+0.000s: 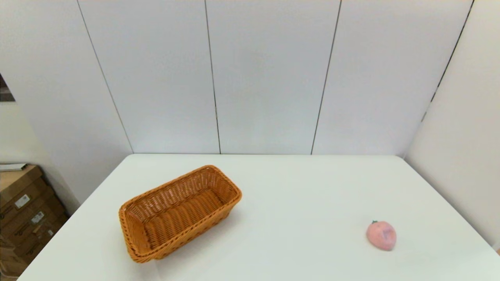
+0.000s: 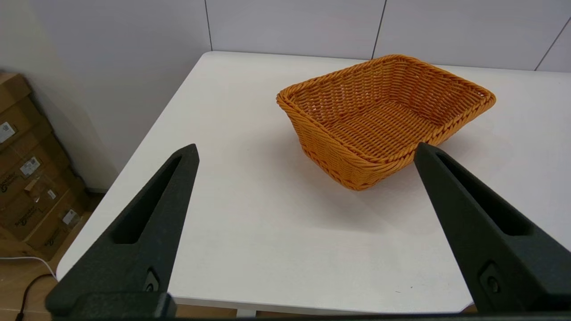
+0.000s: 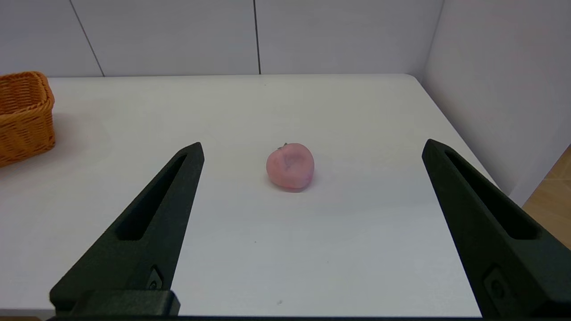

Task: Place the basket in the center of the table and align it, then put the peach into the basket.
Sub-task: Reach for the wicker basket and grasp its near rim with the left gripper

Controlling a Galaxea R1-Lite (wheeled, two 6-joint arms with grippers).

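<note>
The orange-brown wicker basket [image 1: 179, 212] lies on the left half of the white table [image 1: 297, 187], turned at an angle to the table's edges, and it holds nothing. In the left wrist view the basket [image 2: 383, 116] is ahead of my left gripper [image 2: 305, 149], which hangs open short of the table's near edge, touching nothing. The pale pink peach [image 1: 381, 235] rests near the table's front right. In the right wrist view the peach [image 3: 290, 166] lies ahead of my right gripper [image 3: 312, 147], which is open and empty. Neither arm shows in the head view.
Stacked cardboard boxes [image 1: 23, 214] stand on the floor left of the table. White wall panels [image 1: 265, 78] close the back and right sides. The basket's end [image 3: 24, 116] shows at the edge of the right wrist view.
</note>
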